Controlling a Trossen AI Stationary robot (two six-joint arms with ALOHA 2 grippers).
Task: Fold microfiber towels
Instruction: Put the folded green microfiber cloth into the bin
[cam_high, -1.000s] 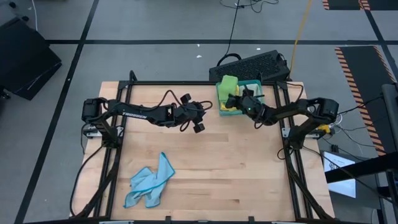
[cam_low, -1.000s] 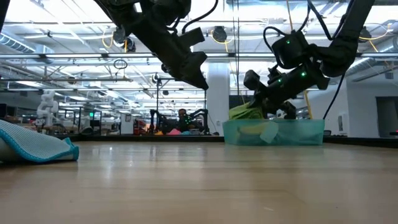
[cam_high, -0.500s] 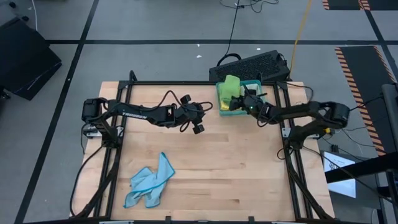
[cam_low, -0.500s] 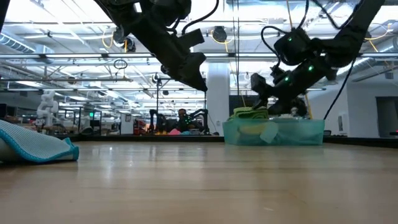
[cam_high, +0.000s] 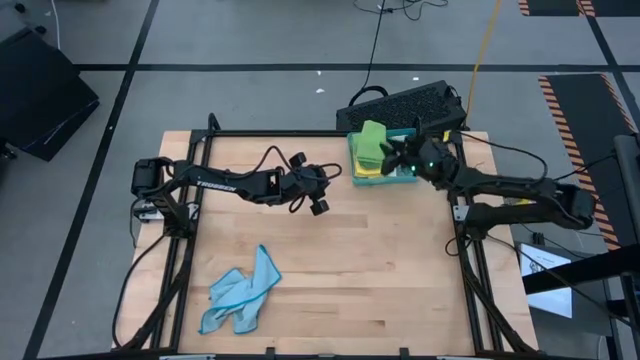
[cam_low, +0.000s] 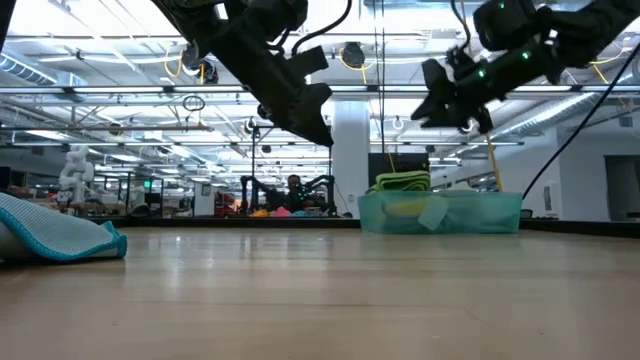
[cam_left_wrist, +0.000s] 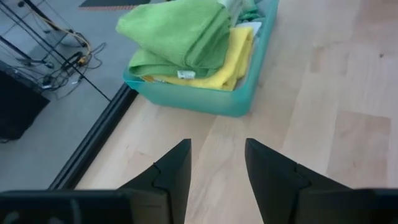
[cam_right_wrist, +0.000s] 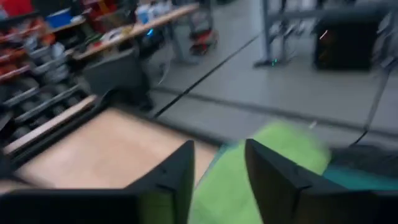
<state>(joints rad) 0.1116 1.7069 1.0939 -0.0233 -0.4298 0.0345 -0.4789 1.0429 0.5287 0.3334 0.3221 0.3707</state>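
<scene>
Hovering over the teal tray (cam_high: 408, 172), we see our right end effector (cam_high: 395, 156) spread and empty.
Green and yellow towels (cam_left_wrist: 186, 43) lie stacked inside the tray; a second ago that end effector sat lower among them. Left end effector (cam_high: 320, 195), spread, waits beside the tray; a blue towel (cam_high: 240, 295) lies well apart on the table (cam_high: 380, 270).

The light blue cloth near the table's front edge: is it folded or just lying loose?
Loose, not folded. The light blue microfiber cloth lies crumpled with uneven corners on the wooden table.
</scene>
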